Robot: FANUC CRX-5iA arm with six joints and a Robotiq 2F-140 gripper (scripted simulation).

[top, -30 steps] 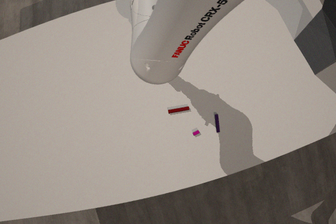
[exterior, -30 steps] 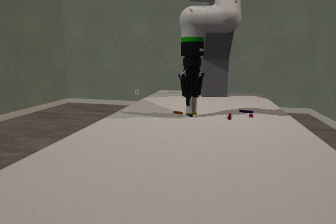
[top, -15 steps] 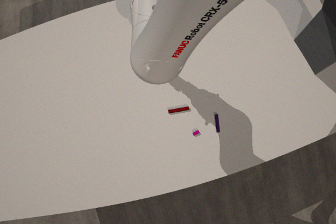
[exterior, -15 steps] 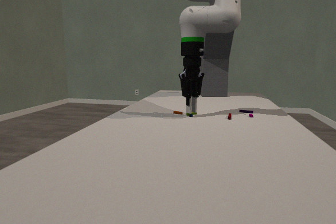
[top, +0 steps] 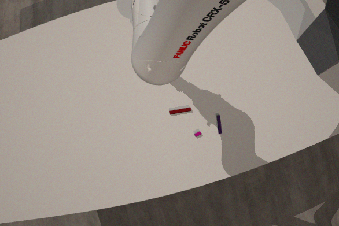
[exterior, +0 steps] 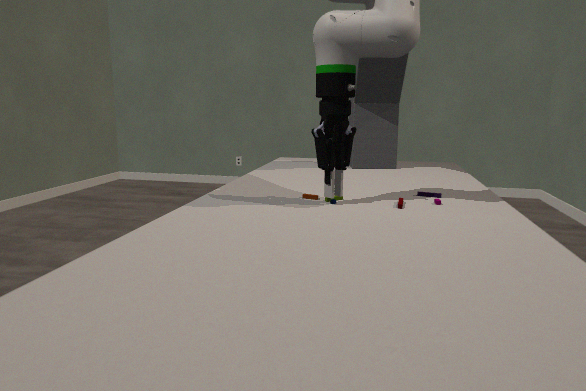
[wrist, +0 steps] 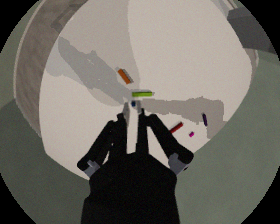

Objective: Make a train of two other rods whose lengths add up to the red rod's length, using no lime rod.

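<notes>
My gripper (exterior: 333, 193) is low over the table, its fingertips standing narrowly apart on either side of the small blue rod (exterior: 333, 201). In the wrist view the blue rod (wrist: 134, 103) sits right at the tips of the gripper (wrist: 132, 110), with a strip of table showing between the fingers. The lime rod (wrist: 143, 94) lies just beyond it and the orange rod (wrist: 124, 75) further out. The red rod (top: 180, 110), purple rod (top: 219, 123) and magenta rod (top: 197, 134) lie apart to the side. The arm hides the gripper in the top view.
The robot's base stands at the far end of the table behind the rods. The orange rod (exterior: 310, 196) is left of the gripper; the red rod (exterior: 400, 203), purple rod (exterior: 429, 194) and magenta rod (exterior: 437, 201) are to its right.
</notes>
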